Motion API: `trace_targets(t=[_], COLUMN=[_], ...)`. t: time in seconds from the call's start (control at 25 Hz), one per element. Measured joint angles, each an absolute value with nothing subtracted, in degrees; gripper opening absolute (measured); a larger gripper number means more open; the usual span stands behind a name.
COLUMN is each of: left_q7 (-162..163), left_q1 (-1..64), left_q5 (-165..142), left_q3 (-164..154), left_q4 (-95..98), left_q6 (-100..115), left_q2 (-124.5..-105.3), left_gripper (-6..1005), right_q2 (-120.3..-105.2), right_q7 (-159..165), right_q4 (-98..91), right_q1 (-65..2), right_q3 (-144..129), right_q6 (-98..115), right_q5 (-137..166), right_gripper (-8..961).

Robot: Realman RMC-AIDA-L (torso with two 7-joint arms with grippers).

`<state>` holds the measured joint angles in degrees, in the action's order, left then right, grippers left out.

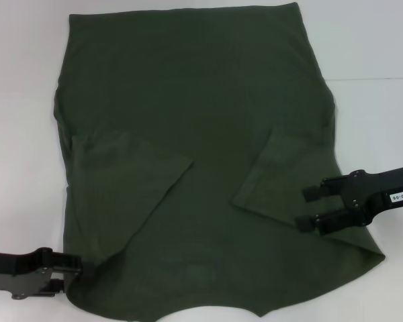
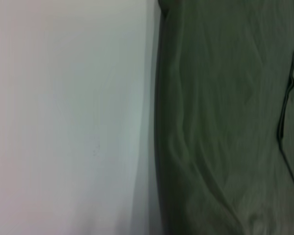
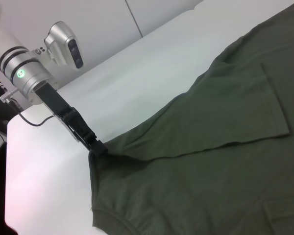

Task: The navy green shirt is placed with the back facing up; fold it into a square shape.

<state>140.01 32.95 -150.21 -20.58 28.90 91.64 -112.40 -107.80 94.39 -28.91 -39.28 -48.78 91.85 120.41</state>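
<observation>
Head view: navy green shirt (image 1: 195,147) flat, sleeves folded inward; left hand (image 1: 72,270) pinching shoulder, right hand (image 1: 310,206) spread.

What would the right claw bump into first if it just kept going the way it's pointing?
Probably the folded-in sleeve of the shirt. The right gripper, open, points inward across the cloth, though its height above the fabric is unclear, so it may pass just over.

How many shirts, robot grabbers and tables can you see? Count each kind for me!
Dark olive-green short-sleeved cotton shirt: 1
Black robot grippers: 2, the left gripper and the right gripper
White table: 1
Total: 4
</observation>
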Motion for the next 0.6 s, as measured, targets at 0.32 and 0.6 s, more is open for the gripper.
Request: trace_targets(t=[0.32,0.6], left_q7=[140.0,140.0], left_q1=[33.0,33.0], left_q5=[-150.1,-149.9], left_q3=[-20.5,-20.6], left_q4=[29.0,28.9], left_q6=[91.1,91.1], left_q2=[-112.41,-112.34], left_gripper=[546,547], right_q2=[-107.97,-108.15], right_q7=[94.4,94.4], right_q4=[-28.9,-28.9], right_q1=[-39.4,-39.6], right_q3=[-48.8,-48.8], right_q6=[91.9,91.5], right_q5=[120.5,121.0], right_gripper=[871,868])
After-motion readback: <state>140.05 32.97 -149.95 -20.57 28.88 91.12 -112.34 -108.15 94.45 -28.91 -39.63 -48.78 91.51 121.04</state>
